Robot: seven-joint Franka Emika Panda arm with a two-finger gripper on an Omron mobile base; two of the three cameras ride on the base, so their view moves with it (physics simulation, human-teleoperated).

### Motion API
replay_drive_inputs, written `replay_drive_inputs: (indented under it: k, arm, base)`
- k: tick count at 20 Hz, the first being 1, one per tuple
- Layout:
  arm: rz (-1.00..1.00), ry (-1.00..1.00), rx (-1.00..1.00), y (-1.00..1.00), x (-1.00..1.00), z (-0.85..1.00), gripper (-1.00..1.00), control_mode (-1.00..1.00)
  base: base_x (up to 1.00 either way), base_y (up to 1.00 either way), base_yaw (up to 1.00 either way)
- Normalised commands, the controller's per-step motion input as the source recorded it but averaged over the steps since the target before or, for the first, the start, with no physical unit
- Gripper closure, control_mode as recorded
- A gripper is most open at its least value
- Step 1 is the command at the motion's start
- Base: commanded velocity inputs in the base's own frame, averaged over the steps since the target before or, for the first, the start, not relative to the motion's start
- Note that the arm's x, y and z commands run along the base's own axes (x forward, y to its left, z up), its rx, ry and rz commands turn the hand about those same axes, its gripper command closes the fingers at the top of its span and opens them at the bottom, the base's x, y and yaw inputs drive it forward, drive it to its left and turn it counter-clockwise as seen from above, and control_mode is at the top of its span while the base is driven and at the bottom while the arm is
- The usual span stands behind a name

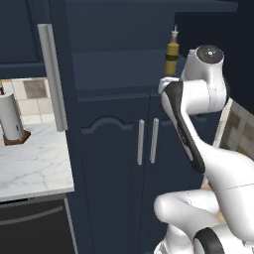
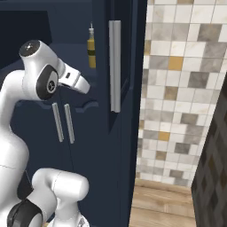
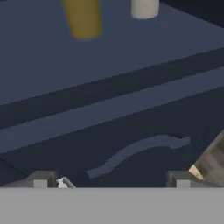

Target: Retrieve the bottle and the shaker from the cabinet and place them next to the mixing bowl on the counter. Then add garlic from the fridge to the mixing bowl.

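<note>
The slim olive-yellow bottle [image 1: 172, 53] with its dark band and thin spout stands upright on the open navy cabinet's shelf [image 3: 131, 48]. In the hand view its lower body [image 3: 83, 17] is at the top, and the pale shaker [image 3: 144, 8] stands apart to its right on the same shelf. My gripper [image 3: 110, 179] is open, fingertips [image 3: 41, 179] wide apart, below and in front of the shelf edge and holding nothing. From the right base view the hand [image 2: 75, 80] points at the cabinet, below the bottle [image 2: 91, 51]. The mixing bowl, garlic and fridge are out of view.
The white marble counter [image 1: 30, 158] lies at the left with a paper-towel roll [image 1: 11, 118] on it. The upper cabinet door with a long grey handle [image 2: 115, 66] stands open. Below are closed navy doors with two handles [image 1: 147, 141]. A tiled wall [image 2: 177, 102] rises at the right.
</note>
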Motion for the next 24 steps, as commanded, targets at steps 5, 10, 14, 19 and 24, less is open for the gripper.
replay_drive_inputs:
  k: [5,10,14,19,24]
  arm:
    - [-0.09,-0.17,0.02,-0.19,0.0,0.79,-1.0,-1.0]
    - [0.09,0.04,0.02,-0.07,0.0,0.36,-1.0,-1.0]
    - [0.18,0.05,0.02,0.0,0.01,0.02,-1.0,-1.0]
    - [0.08,0.0,0.0,0.0,0.14,0.04,-1.0,-1.0]
    - [0.0,0.0,-0.01,-0.02,0.37,0.14,-1.0,-1.0]
  base:
    - [0.0,0.0,0.0]
    - [0.0,0.0,0.0]
    - [0.0,0.0,0.0]
    - [0.0,0.0,0.0]
    - [0.0,0.0,0.0]
